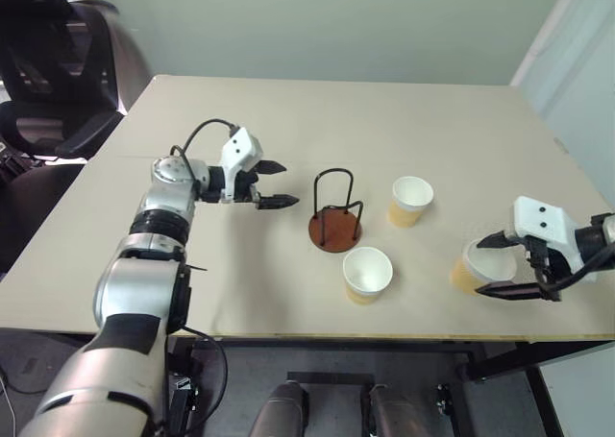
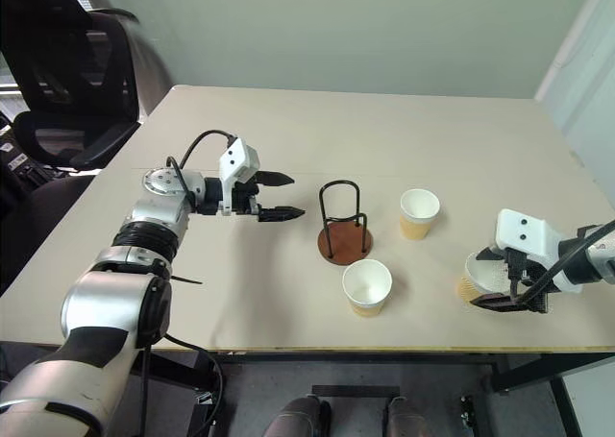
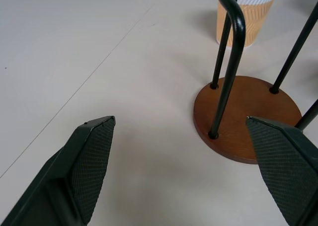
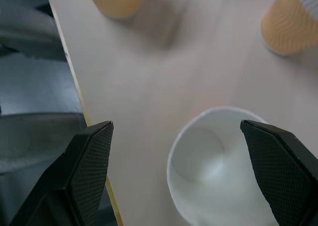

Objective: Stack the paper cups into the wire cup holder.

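I'm lining my spread right claw (image 1: 502, 264) over the near-edge cup (image 1: 473, 270), needing to lower and close; left claw (image 1: 277, 184) gapes beside the holder (image 1: 335, 213).

Bare table (image 1: 288, 120) behind wire cup holder (image 1: 335, 212)

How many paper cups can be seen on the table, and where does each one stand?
3. One cup stands right of the wire holder, one cup stands in front of the holder near the table edge, and one cup sits far right, between the open fingers of the right pincer.
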### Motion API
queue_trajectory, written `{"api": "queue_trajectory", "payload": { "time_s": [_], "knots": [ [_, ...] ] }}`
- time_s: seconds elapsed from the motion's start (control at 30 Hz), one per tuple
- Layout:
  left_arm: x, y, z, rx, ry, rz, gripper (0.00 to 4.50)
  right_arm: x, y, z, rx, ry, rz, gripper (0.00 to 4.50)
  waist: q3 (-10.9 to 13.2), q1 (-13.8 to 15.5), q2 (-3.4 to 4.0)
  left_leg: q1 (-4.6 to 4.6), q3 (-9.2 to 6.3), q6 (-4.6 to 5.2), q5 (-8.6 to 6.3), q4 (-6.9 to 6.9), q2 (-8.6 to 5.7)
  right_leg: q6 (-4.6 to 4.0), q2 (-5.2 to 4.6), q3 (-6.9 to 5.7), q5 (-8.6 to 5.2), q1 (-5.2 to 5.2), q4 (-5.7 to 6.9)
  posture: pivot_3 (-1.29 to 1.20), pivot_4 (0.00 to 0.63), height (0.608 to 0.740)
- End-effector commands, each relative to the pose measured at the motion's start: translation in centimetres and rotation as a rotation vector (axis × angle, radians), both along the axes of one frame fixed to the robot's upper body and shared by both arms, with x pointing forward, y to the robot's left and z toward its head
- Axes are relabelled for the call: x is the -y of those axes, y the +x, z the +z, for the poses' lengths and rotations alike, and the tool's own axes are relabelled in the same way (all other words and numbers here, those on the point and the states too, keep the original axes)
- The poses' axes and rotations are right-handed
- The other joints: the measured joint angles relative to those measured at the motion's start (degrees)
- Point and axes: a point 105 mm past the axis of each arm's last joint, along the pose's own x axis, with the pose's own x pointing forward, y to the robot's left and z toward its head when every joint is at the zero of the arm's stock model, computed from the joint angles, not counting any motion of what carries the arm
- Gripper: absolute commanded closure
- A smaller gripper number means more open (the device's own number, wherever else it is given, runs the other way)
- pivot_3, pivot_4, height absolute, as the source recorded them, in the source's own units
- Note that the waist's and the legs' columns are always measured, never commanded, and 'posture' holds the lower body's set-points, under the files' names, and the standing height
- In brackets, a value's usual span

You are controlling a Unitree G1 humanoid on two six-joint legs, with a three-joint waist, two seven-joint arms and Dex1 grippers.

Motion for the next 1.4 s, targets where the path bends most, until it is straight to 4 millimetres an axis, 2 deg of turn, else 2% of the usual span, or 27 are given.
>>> {"api": "queue_trajectory", "payload": {
  "time_s": [0.03,0.3,0.5,0.6,0.7,0.8,0.97,1.13,1.2,1.4],
  "knots": [
    [-0.1,0.2,1.7,0.048,-0.021,0.002,0.02,0.9,0.3,0.9,0.064,-0.052,-0.002,0.33,0.0,0.0,0.0,0.0,0.0,0.0,0.0,0.03,0.0,0.0,0.0,0.0,0.0,0.02,-0.01,0.0,0.15,0.74],
    [-0.2,0.3,1.8,0.057,-0.019,0.007,0.02,0.8,0.3,-1.1,0.062,-0.119,0.045,0.33,0.0,0.0,0.0,0.0,0.01,0.04,-0.01,0.16,0.0,0.06,0.01,0.01,0.05,0.06,0.0,0.0,0.15,0.74],
    [-0.4,0.2,1.8,0.082,-0.04,0.01,0.02,-0.3,1.2,-1.9,0.084,-0.132,0.086,0.33,0.0,-0.1,0.0,-0.02,0.03,0.08,-0.02,0.3,-0.01,0.18,0.02,0.0,0.13,0.09,0.0,0.0,0.15,0.74],
    [-0.2,-0.4,2.5,0.05,-0.123,-0.044,0.02,-0.7,1.5,-2.2,0.087,-0.143,0.107,0.33,0.0,-0.1,0.0,-0.04,0.02,0.11,-0.02,0.39,-0.01,0.17,0.04,-0.01,0.15,0.11,-0.01,0.0,0.15,0.74],
    [-0.3,-1.7,2.5,-0.025,-0.13,-0.15,0.02,-1.0,1.7,-2.4,0.089,-0.149,0.12,0.33,0.0,0.0,0.0,-0.05,0.02,0.14,-0.03,0.44,-0.02,0.14,0.04,-0.01,0.15,0.13,-0.02,0.0,0.15,0.74],
    [-1.0,-2.8,1.9,-0.093,-0.06,-0.218,0.0,-1.3,1.8,-2.4,0.093,-0.154,0.135,0.87,0.0,-0.1,0.0,-0.12,0.02,0.15,-0.04,0.46,-0.01,0.11,0.04,0.01,0.16,0.07,-0.02,0.0,0.15,0.74],
    [-2.5,-4.2,0.2,-0.128,0.147,-0.265,0.0,-1.3,1.9,-2.3,0.09,-0.167,0.154,2.69,0.0,-0.3,0.01,-0.2,-0.02,0.15,-0.05,0.45,0.03,0.08,0.03,0.02,0.18,-0.01,0.0,0.0,0.15,0.74],
    [-3.6,-4.8,0.3,-0.127,0.259,-0.288,0.0,-1.2,2.0,-2.2,0.087,-0.184,0.167,4.45,0.0,0.0,0.01,-0.32,-0.07,0.16,-0.05,0.49,0.01,0.04,0.02,-0.01,0.2,-0.07,-0.03,0.0,0.15,0.74],
    [-3.2,-4.8,1.3,-0.087,0.237,-0.308,0.0,-1.1,2.1,-2.1,0.088,-0.189,0.171,4.45,0.0,0.2,0.01,-0.33,-0.08,0.16,-0.05,0.49,-0.01,-0.03,0.01,-0.02,0.17,-0.06,-0.04,0.0,0.15,0.74],
    [-0.2,-4.7,4.4,0.033,0.032,-0.397,0.0,-0.6,2.1,-1.9,0.088,-0.188,0.162,4.45,0.0,0.4,0.0,-0.35,-0.08,0.16,-0.05,0.51,-0.07,-0.07,-0.04,-0.03,0.15,-0.03,-0.06,0.0,0.15,0.74]
  ]
}}
